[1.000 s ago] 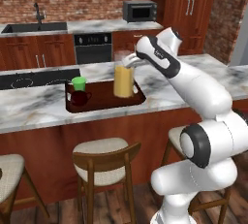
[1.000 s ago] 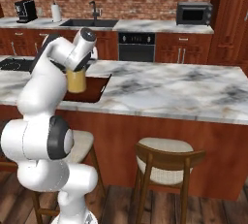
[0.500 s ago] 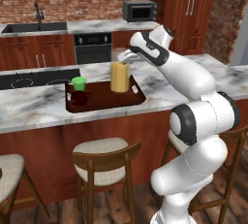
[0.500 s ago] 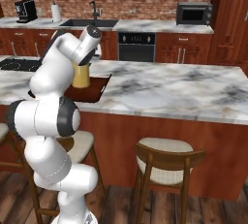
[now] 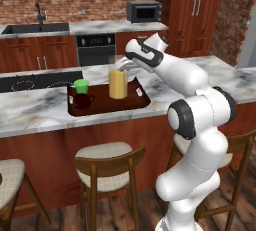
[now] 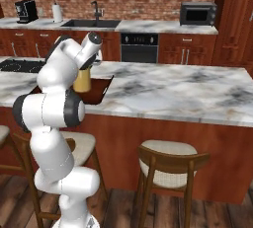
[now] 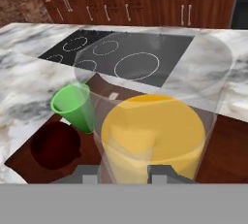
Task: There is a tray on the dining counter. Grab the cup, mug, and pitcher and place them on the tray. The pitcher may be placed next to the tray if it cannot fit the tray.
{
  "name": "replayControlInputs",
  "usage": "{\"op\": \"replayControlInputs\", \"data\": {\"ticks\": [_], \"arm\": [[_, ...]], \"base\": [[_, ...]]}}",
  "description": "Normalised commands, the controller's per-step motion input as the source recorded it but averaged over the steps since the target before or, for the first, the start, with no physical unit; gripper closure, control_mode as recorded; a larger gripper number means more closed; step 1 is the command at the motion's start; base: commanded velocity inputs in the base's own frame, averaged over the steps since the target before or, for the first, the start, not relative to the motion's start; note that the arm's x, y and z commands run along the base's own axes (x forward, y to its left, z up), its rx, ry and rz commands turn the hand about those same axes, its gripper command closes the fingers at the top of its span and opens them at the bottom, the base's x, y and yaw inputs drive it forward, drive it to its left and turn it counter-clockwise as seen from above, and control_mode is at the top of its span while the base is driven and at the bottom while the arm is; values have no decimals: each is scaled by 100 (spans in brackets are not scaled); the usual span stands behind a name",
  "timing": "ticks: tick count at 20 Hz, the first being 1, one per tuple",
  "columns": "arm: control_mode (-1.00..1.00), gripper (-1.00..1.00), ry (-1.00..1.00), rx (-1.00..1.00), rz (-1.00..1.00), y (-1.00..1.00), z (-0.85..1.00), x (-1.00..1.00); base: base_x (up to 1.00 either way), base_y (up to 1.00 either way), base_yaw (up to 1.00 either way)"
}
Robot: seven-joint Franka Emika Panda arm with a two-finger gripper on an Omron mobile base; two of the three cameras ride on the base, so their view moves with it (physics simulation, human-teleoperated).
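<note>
On the counter (image 5: 30, 112), centre-left of my left base frame, I see the tray (image 5: 107, 107) with all three items inside it. Pitcher (image 5: 118, 83) stands upright in the tray's middle, yellow-orange inside. Cup (image 5: 81, 86), green, sits toward the tray's left end, and the mug (image 5: 82, 101), dark maroon, is just in front of the cup, nearly touching it. Pale handle shows at the tray's right end.

My claw (image 5: 120, 67) sits at the pitcher's top rim, arm reaching in from the right of that frame. From the hand view the two dark fingertips (image 7: 167, 174) rise at the bottom edge either side of the pitcher's (image 7: 155, 133) near wall, so I read the claw as clamped on the pitcher's rim wall, fingers partly apart with the clear wall between them. Pitcher base looks set down on the tray floor (image 7: 227, 150).

Hand view also has the cup (image 7: 73, 105) at centre-left and the mug (image 7: 54, 144) lower left, both on the tray, cup just beside the pitcher. Black cooktop (image 7: 126, 56) lies beyond, upper middle of that frame.

Right base frame: arm covers most of the tray; I see the pitcher (image 6: 82, 80) at left-centre under the wrist and the tray's right end (image 6: 103, 90) poking out on the marble. Stools (image 5: 107, 162) stand below the counter edge.
</note>
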Motion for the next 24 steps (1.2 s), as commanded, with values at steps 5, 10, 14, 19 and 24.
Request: {"op": "replayControlInputs", "data": {"ticks": [5,10,14,19,24], "arm": [[-100,100,0,0,0,7,-29,18],[-100,100,0,0,0,6,-27,18],[-100,100,0,0,0,1,-9,2],[-100,100,0,0,0,0,0,0],[-100,100,0,0,0,0,0,0]], "base": [[0,0,0],[0,0,0],[0,0,0],[0,0,0],[0,0,0]]}}
